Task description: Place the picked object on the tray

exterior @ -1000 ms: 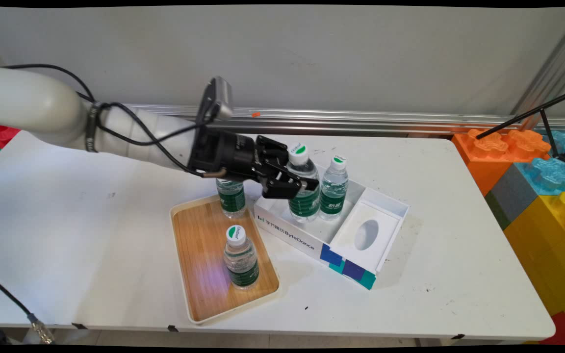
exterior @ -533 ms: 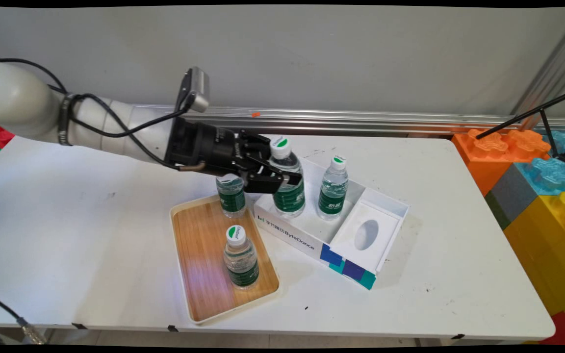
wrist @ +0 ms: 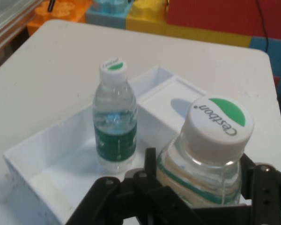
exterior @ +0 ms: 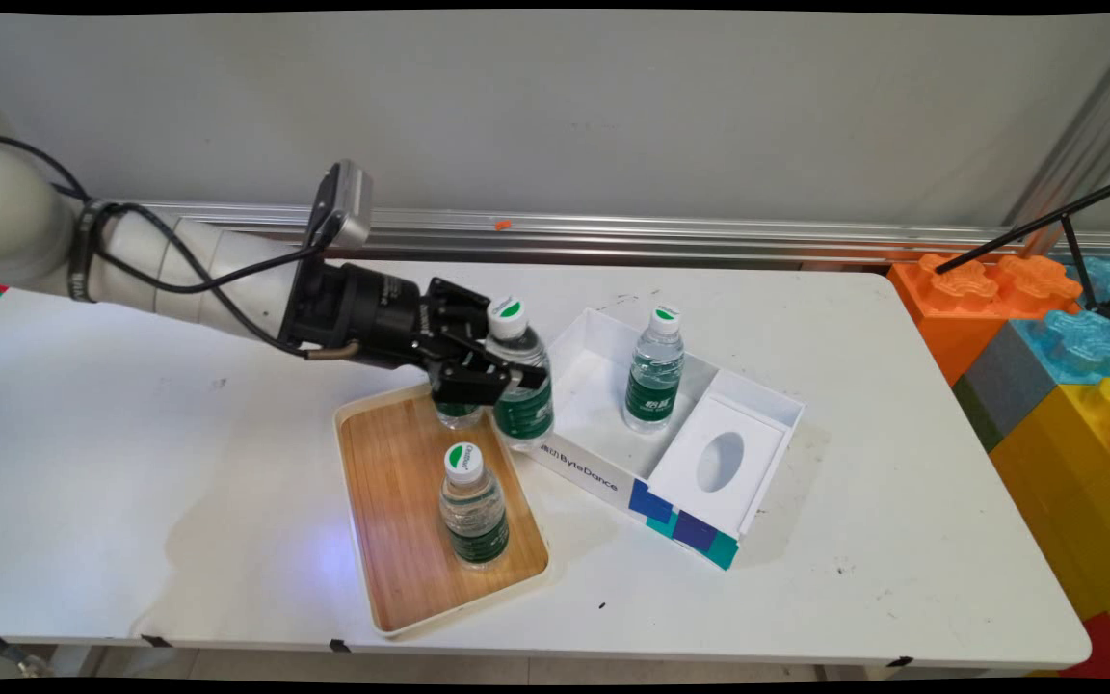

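We see the tool [exterior: 502, 371] clamped on a water bottle [exterior: 519, 381], held above the gap between the wooden tray's [exterior: 391, 463] far corner and the white box's [exterior: 603, 371] left end, with bare tabletop [exterior: 179, 434] open to the left.

The arm [exterior: 131, 260] is a smooth off-white tube ending in a rounded joint, and a black band rings it just beside that joint. Thin black cables [exterior: 189, 275] loop loosely along the arm, running up to a small grey box-shaped camera [exterior: 348, 204] mounted above the black cylindrical wrist [exterior: 362, 313]. Beyond the wrist sits the gripper [exterior: 492, 371], matte black, built of angular hinged links with visible pivot pins, and a short brass-coloured connector juts out under the wrist.
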Robot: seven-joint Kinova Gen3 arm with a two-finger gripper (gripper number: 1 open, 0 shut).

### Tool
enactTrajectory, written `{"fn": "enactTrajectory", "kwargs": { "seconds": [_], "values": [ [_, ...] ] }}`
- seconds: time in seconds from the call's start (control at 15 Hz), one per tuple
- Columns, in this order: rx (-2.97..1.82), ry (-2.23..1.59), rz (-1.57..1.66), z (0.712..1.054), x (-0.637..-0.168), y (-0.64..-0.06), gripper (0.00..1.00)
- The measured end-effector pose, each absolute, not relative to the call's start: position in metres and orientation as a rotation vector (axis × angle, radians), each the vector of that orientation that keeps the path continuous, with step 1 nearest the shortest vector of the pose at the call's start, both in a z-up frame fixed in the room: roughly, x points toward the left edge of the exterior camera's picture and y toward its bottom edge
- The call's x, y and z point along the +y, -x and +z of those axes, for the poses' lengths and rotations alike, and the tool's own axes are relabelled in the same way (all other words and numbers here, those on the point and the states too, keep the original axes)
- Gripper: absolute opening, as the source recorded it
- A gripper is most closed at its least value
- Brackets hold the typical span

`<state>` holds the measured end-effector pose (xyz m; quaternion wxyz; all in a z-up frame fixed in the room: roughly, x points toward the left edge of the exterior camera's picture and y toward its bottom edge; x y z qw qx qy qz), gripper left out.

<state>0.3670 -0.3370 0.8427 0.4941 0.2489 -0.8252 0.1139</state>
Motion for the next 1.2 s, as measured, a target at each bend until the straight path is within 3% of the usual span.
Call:
{"fn": "enactTrajectory", "kwargs": {
  "seconds": [1.2],
  "values": [
    [-2.091, -0.662, 0.286, 0.816, -0.327, -0.403, 0.00]
  ]
}}
